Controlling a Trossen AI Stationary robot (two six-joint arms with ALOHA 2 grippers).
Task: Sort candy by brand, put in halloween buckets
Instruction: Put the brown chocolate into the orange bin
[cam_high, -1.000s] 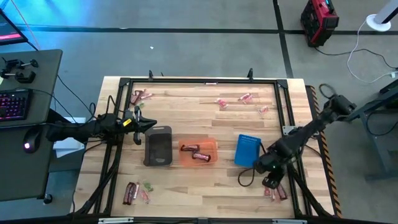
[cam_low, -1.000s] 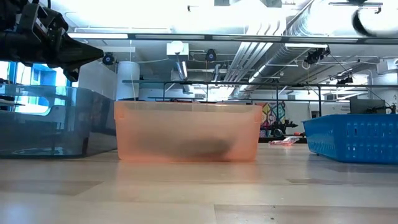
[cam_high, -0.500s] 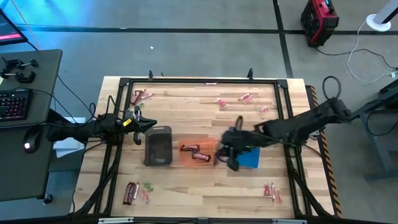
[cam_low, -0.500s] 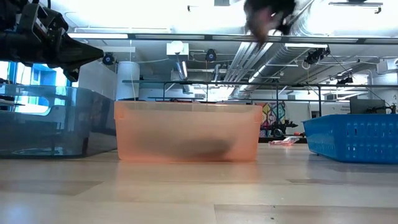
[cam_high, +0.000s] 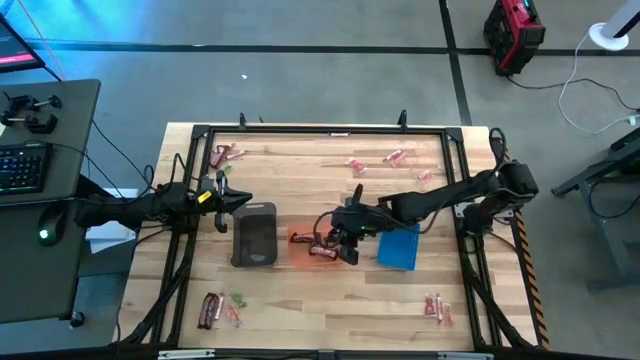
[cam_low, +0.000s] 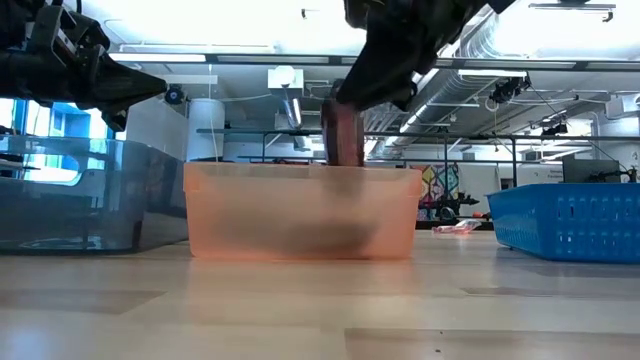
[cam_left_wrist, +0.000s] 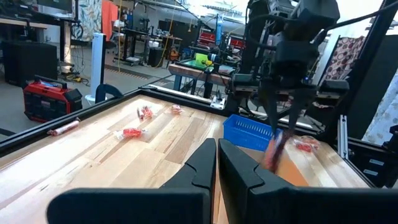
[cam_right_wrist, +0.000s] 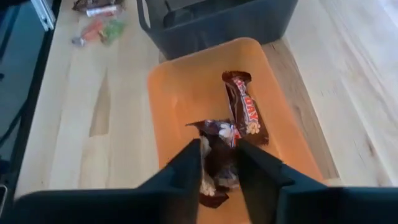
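Three buckets stand in a row mid-table: dark grey (cam_high: 254, 234), translucent orange (cam_high: 318, 245) and blue (cam_high: 398, 243). My right gripper (cam_high: 345, 240) hangs over the orange bucket, opening to let go of a reddish-brown candy bar (cam_low: 345, 135). Another brown bar (cam_right_wrist: 244, 112) lies on the orange bucket's floor. My left gripper (cam_high: 245, 200) is shut and empty, held in the air by the dark bucket's far left corner. Loose candy lies at the far left (cam_high: 225, 155), far right (cam_high: 390, 158), near left (cam_high: 215, 308) and near right (cam_high: 437, 308). My right gripper is letting go of the reddish-brown bar (cam_right_wrist: 217, 163) between its two fingers, which come from above and point down. The bar hangs upright below the fingers, its lower end (cam_low: 347, 160) at about the height of the orange bucket's rim, clear of the bucket's floor.
A black frame (cam_high: 320, 130) runs around the table's edges. A desk with a keyboard and mouse (cam_high: 25, 165) stands left of the table. Bare wood lies between the bucket row and the table's near edge.
My right gripper has swung from the candy pile at the near right corner toward the table's left, past the blue bucket, to a spot above the orange bucket, carrying the brown bar, which now hangs down at the bucket's rim.
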